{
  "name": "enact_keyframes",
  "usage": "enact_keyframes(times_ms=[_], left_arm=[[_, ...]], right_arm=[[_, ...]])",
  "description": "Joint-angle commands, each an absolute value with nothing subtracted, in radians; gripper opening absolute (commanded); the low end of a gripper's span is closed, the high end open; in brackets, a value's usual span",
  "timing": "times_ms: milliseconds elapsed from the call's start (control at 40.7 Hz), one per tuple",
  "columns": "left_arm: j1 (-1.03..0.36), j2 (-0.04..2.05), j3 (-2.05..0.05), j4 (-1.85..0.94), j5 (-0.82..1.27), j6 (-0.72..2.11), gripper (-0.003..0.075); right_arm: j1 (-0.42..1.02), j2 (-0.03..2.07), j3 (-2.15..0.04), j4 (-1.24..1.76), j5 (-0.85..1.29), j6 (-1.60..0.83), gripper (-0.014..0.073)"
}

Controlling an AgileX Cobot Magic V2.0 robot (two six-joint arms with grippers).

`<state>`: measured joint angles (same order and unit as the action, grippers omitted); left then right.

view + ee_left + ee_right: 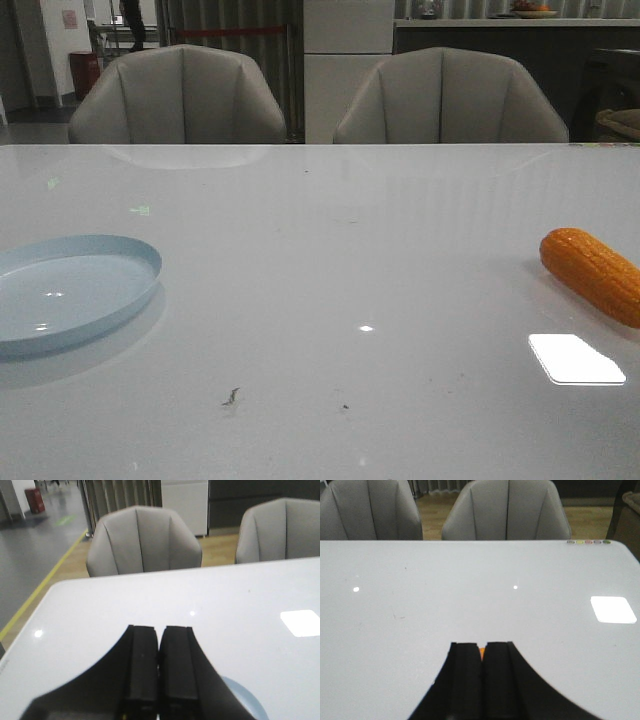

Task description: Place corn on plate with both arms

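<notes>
Both claws are pressed together with nothing between them: the left claw (159, 645) shows its two black, blocky fingers (142, 665) meeting along a thin seam, and the right claw (481, 652) looks the same, flat matte pads tight against each other. Just past the right claw's tips a sliver of orange peeks through the seam, the corn (481, 653), almost entirely hidden behind the fingers. Beside the left claw, a curved slice of the pale blue plate (247, 702) shows, the rest cut off by the frame edge and the claw.

From the front, neither arm is in view. The plate (120, 300) sits at the table's left edge, round, shallow, smooth, with a low rim, partly cropped. Well apart from the plate, across the table at the far right edge, lies the corn (592, 272), a glossy orange cob with bumpy kernel rows, its far end cropped. The table (340, 260) is white and shiny, with bright light reflections and a few dark specks. Beyond the table stand two grey padded chairs (180, 95).
</notes>
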<state>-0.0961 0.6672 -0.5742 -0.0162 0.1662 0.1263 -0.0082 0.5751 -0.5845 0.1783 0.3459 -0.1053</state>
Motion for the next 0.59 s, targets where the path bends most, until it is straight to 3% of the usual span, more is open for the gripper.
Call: enact_keyframes(times_ms=[0, 295, 417, 565], left_arm=[[-0.098, 0.729, -0.611, -0.025, 0.083, 0.124, 0.0094], [-0.098, 0.805, -0.611, -0.041, 0.097, 0.124, 0.0125], [-0.098, 0.824, -0.611, -0.041, 0.099, 0.124, 0.0225], [-0.098, 0.834, -0.611, -0.041, 0.101, 0.124, 0.0429]], right_arm=[[-0.011, 0.622, -0.624, 0.181, 0.268, -0.110, 0.0057], [-0.011, 0.670, -0.624, 0.180, 0.283, -0.110, 0.0092], [-0.011, 0.672, -0.624, 0.180, 0.323, -0.110, 0.0245], [-0.011, 0.672, -0.618, 0.180, 0.345, -0.110, 0.0454]])
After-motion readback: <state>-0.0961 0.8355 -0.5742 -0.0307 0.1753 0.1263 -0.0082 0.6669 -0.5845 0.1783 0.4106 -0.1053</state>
